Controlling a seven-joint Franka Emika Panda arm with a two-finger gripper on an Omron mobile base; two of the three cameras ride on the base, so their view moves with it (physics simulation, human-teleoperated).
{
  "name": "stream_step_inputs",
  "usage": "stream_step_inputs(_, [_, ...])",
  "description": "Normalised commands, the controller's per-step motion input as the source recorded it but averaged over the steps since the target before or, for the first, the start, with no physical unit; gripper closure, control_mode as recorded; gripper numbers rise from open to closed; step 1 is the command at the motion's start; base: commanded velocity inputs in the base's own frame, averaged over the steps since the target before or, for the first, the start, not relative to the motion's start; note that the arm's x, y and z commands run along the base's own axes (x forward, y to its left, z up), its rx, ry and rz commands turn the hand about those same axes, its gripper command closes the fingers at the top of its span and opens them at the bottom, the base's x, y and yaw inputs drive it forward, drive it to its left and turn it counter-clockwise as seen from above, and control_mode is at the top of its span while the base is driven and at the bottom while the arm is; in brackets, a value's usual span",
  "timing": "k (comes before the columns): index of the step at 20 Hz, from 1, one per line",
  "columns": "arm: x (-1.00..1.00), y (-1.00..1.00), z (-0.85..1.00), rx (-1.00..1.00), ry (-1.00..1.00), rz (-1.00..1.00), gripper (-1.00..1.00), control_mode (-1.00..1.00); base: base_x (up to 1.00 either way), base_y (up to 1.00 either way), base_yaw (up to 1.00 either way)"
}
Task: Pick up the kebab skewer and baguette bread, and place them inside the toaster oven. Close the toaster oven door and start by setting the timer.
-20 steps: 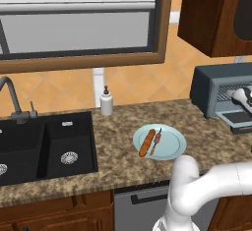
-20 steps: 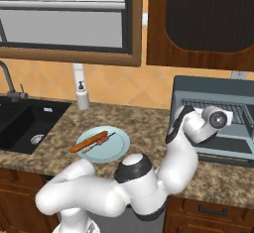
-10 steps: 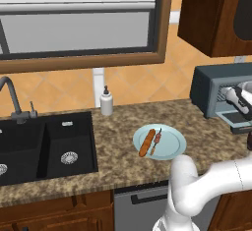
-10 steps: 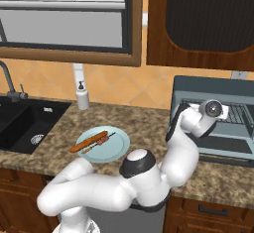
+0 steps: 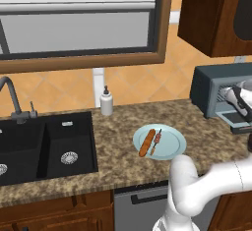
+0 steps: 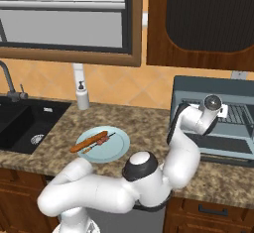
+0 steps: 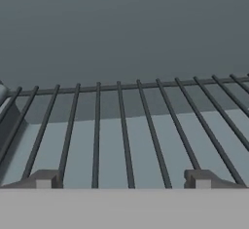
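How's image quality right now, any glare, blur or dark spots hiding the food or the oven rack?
Left base view: even light, no glare; baguette bread and kebab skewer clear on the plate. Right base view: arm covers part of the toaster oven. Hand view: dim, soft grey interior, wire rack readable.

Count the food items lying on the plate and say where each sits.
2. The baguette bread lies on the plate toward the sink side; the kebab skewer lies beside it, toward the toaster oven. Nothing looks hidden.
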Motion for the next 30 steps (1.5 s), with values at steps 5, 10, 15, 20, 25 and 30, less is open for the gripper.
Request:
stream_step_inputs(5, [-0.7, 0.0, -0.95, 0.07, 0.05, 0.0, -1.0, -1.0, 0.0, 0.0, 0.0])
stream_step_inputs(10, [-0.71, 0.0, -1.0, 0.03, 0.01, 0.0, -1.0, -1.0, 0.0, 0.0, 0.0])
stream_step_inputs(15, [-0.62, 0.0, -0.71, 0.0, 0.05, 0.0, -1.0, -1.0, 0.0, 0.0, 0.0])
stream_step_inputs(20, [-0.58, 0.0, -0.53, 0.0, 0.13, 0.0, -1.0, -1.0, 0.0, 0.0, 0.0])
stream_step_inputs(25, [-0.47, 0.01, -0.46, 0.0, 0.14, 0.0, -1.0, -1.0, 0.0, 0.0, 0.0])
stream_step_inputs(30, [-0.25, 0.15, 0.12, 0.0, 0.07, -0.03, -1.0, -1.0, 0.0, 0.0, 0.0])
